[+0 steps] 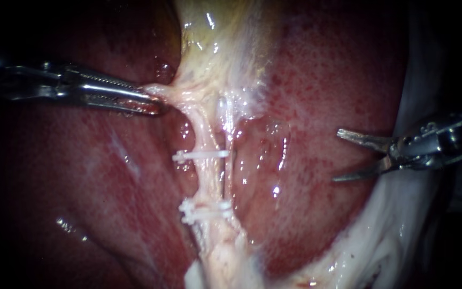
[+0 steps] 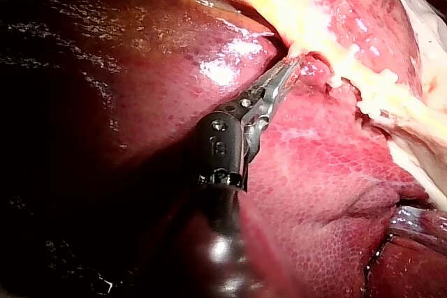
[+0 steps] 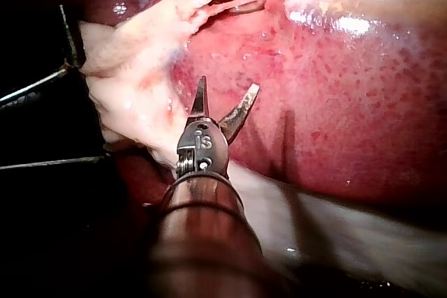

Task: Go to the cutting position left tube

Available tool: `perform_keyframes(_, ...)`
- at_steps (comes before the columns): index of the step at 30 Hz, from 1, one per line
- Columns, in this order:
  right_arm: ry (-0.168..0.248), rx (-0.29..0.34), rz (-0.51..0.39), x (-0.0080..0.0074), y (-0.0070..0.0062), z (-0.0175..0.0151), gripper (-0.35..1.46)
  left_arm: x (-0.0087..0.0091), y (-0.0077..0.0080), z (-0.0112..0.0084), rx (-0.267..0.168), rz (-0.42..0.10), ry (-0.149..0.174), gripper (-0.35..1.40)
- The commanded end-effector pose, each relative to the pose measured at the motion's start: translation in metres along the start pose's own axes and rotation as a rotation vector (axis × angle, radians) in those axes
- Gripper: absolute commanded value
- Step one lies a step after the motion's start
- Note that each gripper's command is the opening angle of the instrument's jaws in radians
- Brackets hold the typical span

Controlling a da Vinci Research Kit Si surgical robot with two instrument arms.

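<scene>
In the endoscope view the pale left tube [image 1: 205,176] runs down from the gallbladder [image 1: 215,48] and carries a white clip [image 1: 201,155] above and a pair of clips [image 1: 205,210] below. A thinner right tube [image 1: 230,160] lies beside it. My left instrument [image 1: 156,103] is shut on pale tissue at the gallbladder's lower end, holding it leftward; the left wrist view shows the same grip [image 2: 288,71]. My right instrument [image 1: 336,156] has two curved blades standing open over the liver [image 1: 322,80], well to the right of both tubes and touching nothing [image 3: 228,87].
White fatty tissue [image 1: 402,230] borders the liver at the lower right, under my right instrument's shaft. In the right wrist view a pale tissue flap [image 3: 133,68] lies beside the open blades. Dark liver [image 1: 81,187] fills the left.
</scene>
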Motion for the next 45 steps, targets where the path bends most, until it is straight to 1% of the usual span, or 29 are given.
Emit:
perform_keyframes(1, 0.001, 0.001, 0.003, 0.0000, 0.0000, 0.0000, 1.43, 0.0003, 0.0001, -0.0005, -0.002, -0.001, 0.000, -0.35)
perform_keyframes(3, 0.004, 0.001, -0.002, 0.0000, 0.0000, 0.0000, 1.43, 0.0009, 0.0003, -0.0015, -0.009, -0.004, -0.002, -0.35)
perform_keyframes(6, 0.004, 0.001, -0.002, 0.0000, 0.0000, 0.0001, 1.43, 0.0019, 0.0003, -0.0035, 0.004, -0.009, 0.000, -0.35)
perform_keyframes(10, 0.004, 0.000, -0.002, 0.0000, 0.0000, 0.0001, 1.43, 0.0028, 0.0002, -0.0061, 0.018, -0.016, 0.018, -0.35)
perform_keyframes(13, 0.012, 0.010, 0.000, 0.0002, 0.0000, 0.0002, 1.43, 0.0033, 0.0003, -0.0071, 0.023, -0.020, 0.020, -0.35)
perform_keyframes(16, 0.033, 0.050, 0.005, 0.0007, -0.0002, 0.0006, 1.43, 0.0034, 0.0006, -0.0071, 0.025, -0.022, 0.021, -0.35)
perform_keyframes(18, 0.066, 0.119, 0.007, 0.0012, -0.0005, 0.0011, 1.43, 0.0034, 0.0008, -0.0070, 0.026, -0.022, 0.021, -0.35)
perform_keyframes(20, 0.092, 0.161, 0.005, 0.0019, -0.0009, 0.0015, 1.43, 0.0035, 0.0010, -0.0070, 0.027, -0.022, 0.021, -0.35)
perform_keyframes(22, 0.110, 0.186, -0.002, 0.0026, -0.0014, 0.0019, 1.43, 0.0035, 0.0011, -0.0070, 0.026, -0.023, 0.027, -0.35)
perform_keyframes(23, 0.117, 0.206, 0.009, 0.0031, -0.0017, 0.0021, 1.43, 0.0035, 0.0012, -0.0070, 0.026, -0.023, 0.027, -0.35)
perform_keyframes(29, 0.150, 0.277, 0.053, 0.0052, -0.0028, 0.0041, 1.43, 0.0036, 0.0013, -0.0069, 0.028, -0.024, 0.028, -0.35)
perform_keyframes(33, 0.149, 0.326, 0.060, 0.0065, -0.0036, 0.0069, 1.43, 0.0035, 0.0013, -0.0068, 0.029, -0.024, 0.028, -0.35)
perform_keyframes(37, 0.144, 0.373, 0.062, 0.0070, -0.0045, 0.0100, 1.43, 0.0034, 0.0013, -0.0068, 0.032, -0.023, 0.029, -0.35)
perform_keyframes(41, 0.140, 0.409, 0.055, 0.0068, -0.0054, 0.0126, 1.43, 0.0034, 0.0014, -0.0067, 0.033, -0.023, 0.029, -0.35)
perform_keyframes(45, 0.130, 0.440, 0.058, 0.0060, -0.0059, 0.0143, 1.43, 0.0033, 0.0014, -0.0066, 0.031, -0.023, 0.028, -0.35)
